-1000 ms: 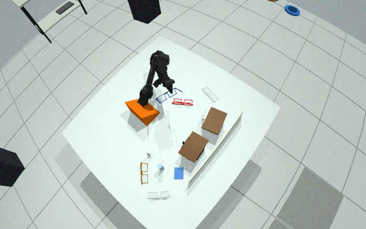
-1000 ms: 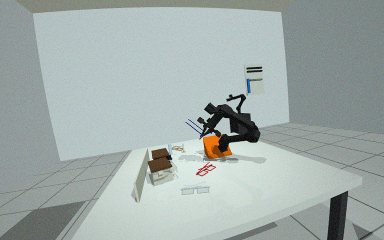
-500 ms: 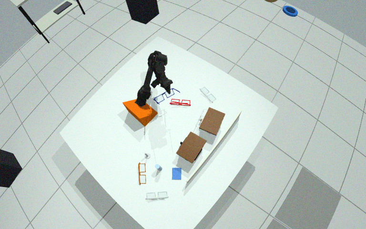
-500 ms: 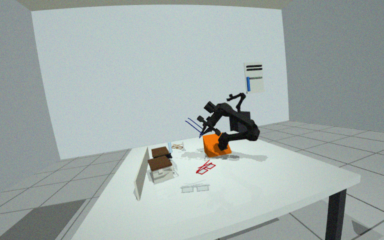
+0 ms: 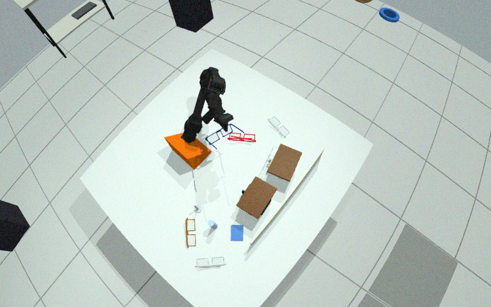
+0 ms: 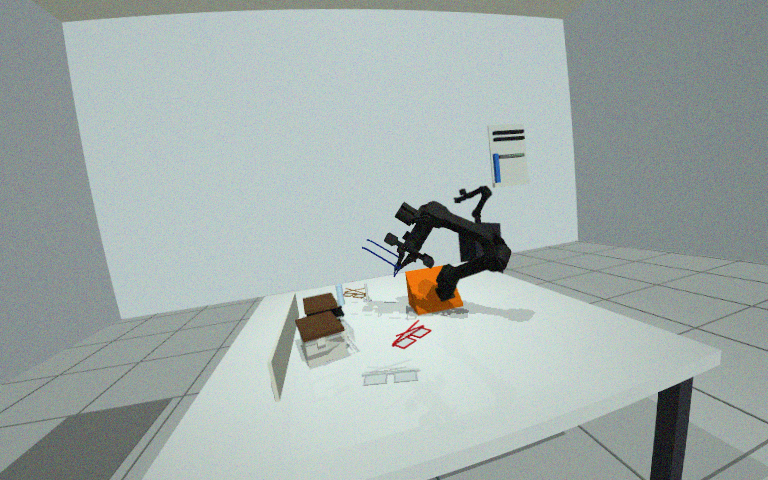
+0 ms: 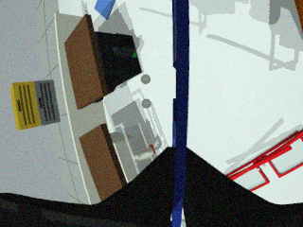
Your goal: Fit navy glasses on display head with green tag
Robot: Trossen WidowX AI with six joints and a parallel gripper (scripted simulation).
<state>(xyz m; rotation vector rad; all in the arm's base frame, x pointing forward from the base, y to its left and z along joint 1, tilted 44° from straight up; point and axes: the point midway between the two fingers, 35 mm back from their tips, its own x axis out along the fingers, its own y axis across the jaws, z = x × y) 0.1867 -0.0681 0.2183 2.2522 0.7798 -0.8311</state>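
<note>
My gripper [image 5: 227, 129] [image 6: 397, 268] [image 7: 176, 154] is shut on the navy glasses [image 5: 237, 128] [image 6: 378, 256] [image 7: 181, 95], holding them by the front frame above the table. In the exterior view both temples are open and point up toward the heads' side; in the wrist view the front is an upright bar. The black head [image 6: 339, 311] [image 7: 118, 61] [image 5: 257, 197] carries a green tag [image 7: 134, 55] and stands under a brown board. The other, pale head [image 6: 327, 352] [image 7: 152, 148] [image 5: 284, 162] has a red tag and its own brown board. The glasses are well away from both heads.
Red glasses [image 5: 241, 137] [image 6: 411, 335] lie near, below the gripper. An orange wedge [image 5: 188, 149] [image 6: 421, 291] stands beside the arm's base. A thin upright panel [image 5: 289, 195] [image 6: 283, 353] runs behind the heads. Clear glasses [image 6: 390, 376], orange glasses [image 5: 187, 233], a blue cylinder [image 5: 212, 224] and a blue square [image 5: 236, 232] are on the table.
</note>
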